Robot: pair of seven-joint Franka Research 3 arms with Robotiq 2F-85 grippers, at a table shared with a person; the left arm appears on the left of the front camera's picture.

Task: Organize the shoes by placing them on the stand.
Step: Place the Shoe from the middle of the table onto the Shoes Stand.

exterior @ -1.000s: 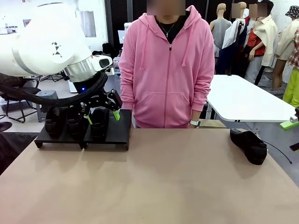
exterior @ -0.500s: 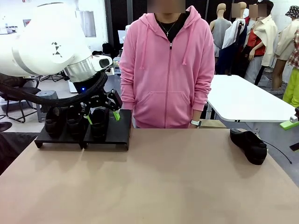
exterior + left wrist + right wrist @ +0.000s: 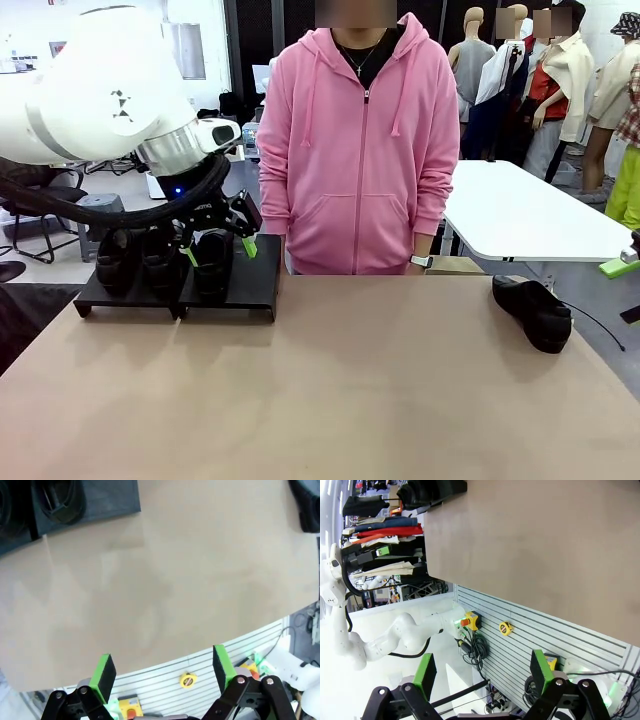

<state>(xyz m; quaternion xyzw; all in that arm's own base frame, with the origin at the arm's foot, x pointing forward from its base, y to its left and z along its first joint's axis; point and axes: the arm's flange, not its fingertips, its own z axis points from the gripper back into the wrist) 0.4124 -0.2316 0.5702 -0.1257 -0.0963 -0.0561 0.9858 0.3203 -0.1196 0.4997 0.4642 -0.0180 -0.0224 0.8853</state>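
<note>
Three shoes were up on the stand (image 3: 255,285), and one was not, so by my reckoning the job was most of the way done with a single placement left. On the stand, two shoes (image 3: 135,262) sat side by side on its left section, and a third shoe (image 3: 213,265) stood on the left half of its right section, toe toward the robot. The slot beside that third shoe was bare black platform.

The last shoe (image 3: 532,311) lay well away from the stand, far across the table (image 3: 330,390) toward its right edge, near the far corner. It looked glossy and black, rounded at the toe, with a thick dark sole, lying slightly skewed.

The left gripper (image 3: 216,248) hung high and nearer the robot than the third shoe, fingers spread and gripping nothing; the left wrist view showed its green pads (image 3: 104,670) wide apart. The right gripper (image 3: 482,677) was likewise parted and empty in its own wrist view.

Behind the stand, a person in a pink hoodie (image 3: 360,150) stood at the table's far side.
</note>
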